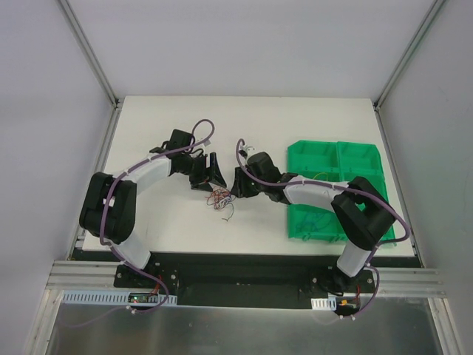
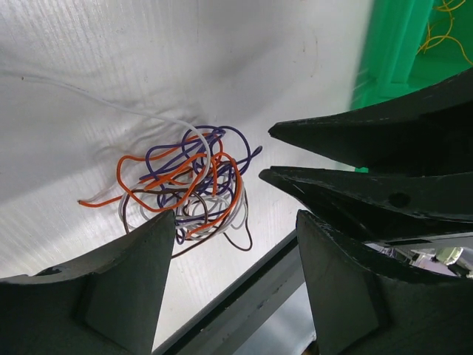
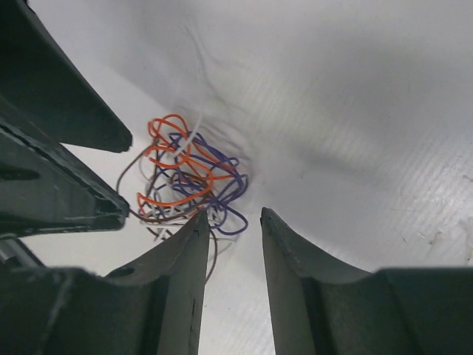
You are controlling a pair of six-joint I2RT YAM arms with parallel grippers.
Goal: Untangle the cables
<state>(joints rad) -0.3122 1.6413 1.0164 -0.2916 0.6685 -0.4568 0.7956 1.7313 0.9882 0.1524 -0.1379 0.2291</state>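
Observation:
The cables lie in a small knot of orange, purple, white and brown wires on the white table, between the two grippers. My left gripper hovers just up-left of the knot, open and empty. In the left wrist view the knot lies just beyond the gripper, nearer its left finger. My right gripper is just right of the knot, open and empty. In the right wrist view the knot lies beyond the gripper, by its left fingertip. One white strand trails away from the knot.
A green compartment tray stands at the right of the table and holds some thin wires; its corner shows in the left wrist view with yellow wires inside. The table's near edge is close below the knot.

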